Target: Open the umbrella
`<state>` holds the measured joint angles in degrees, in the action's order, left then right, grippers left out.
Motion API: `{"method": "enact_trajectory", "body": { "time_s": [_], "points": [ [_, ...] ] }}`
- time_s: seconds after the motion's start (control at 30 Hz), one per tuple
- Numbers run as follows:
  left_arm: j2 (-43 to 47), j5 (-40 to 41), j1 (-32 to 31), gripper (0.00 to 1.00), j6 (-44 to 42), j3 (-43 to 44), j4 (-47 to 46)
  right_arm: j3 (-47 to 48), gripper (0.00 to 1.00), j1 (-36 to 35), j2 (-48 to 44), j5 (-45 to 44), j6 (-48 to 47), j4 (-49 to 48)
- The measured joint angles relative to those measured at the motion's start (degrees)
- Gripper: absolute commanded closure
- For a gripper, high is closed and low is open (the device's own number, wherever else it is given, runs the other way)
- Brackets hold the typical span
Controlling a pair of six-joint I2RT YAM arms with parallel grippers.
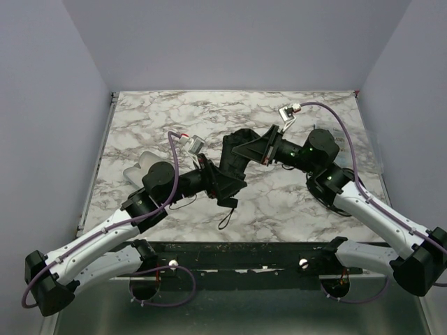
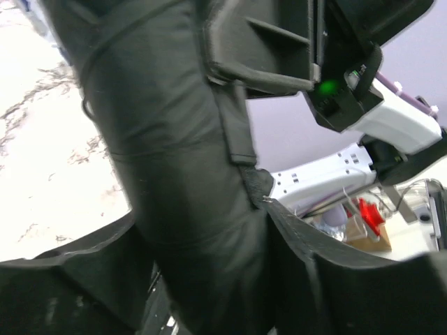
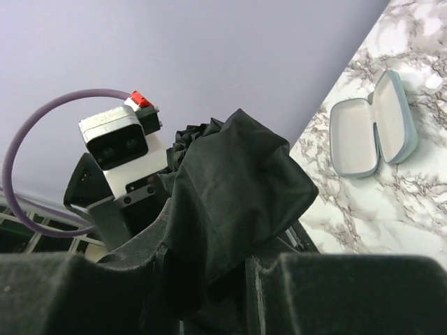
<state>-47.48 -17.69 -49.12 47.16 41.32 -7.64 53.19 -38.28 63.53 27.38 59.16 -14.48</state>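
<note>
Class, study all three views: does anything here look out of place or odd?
A pale clamshell case lies open on the marble table, unrelated to the umbrella held by the left tool and right tool; nothing else stands out.

From above you see little of the umbrella (image 1: 230, 159) — the left gripper (image 1: 227, 183) and right gripper (image 1: 246, 150) clamp it from both sides, and you cannot make out its shaft or handle. In the left wrist view its black fabric is blurred and runs off the top and bottom edges, so you cannot pick out either end. In the right wrist view the folds drop between the fingers (image 3: 349, 293), hiding where they bite. The mint case (image 1: 142, 163) sits half hidden behind the left arm (image 1: 105, 241).
</note>
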Motion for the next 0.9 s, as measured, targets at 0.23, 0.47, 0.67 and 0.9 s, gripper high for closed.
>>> {"method": "enact_trajectory", "body": {
  "time_s": [0.23, 0.47, 0.67, 0.9],
  "points": [
    [0.1, -0.2, 0.2, 1.0, 3.5, -0.3, -2.1, -0.9, 0.34, 0.0, -2.0, 0.5, -1.6, -2.3],
    [1.4, 3.8, 0.0, 1.0, -0.7, 0.2, 6.1, 2.3, 0.04, -0.1, -2.4, -4.3, -3.5, 8.3],
    [1.4, 11.7, 0.0, 1.0, -7.9, 4.3, 18.6, 10.5, 0.12, -0.1, -1.6, -13.9, -4.8, 26.3],
    [-2.3, 19.4, 0.0, 1.0, -16.0, 11.1, 27.1, 16.1, 0.2, -0.1, 1.0, -20.1, -3.0, 39.6]
  ]
}}
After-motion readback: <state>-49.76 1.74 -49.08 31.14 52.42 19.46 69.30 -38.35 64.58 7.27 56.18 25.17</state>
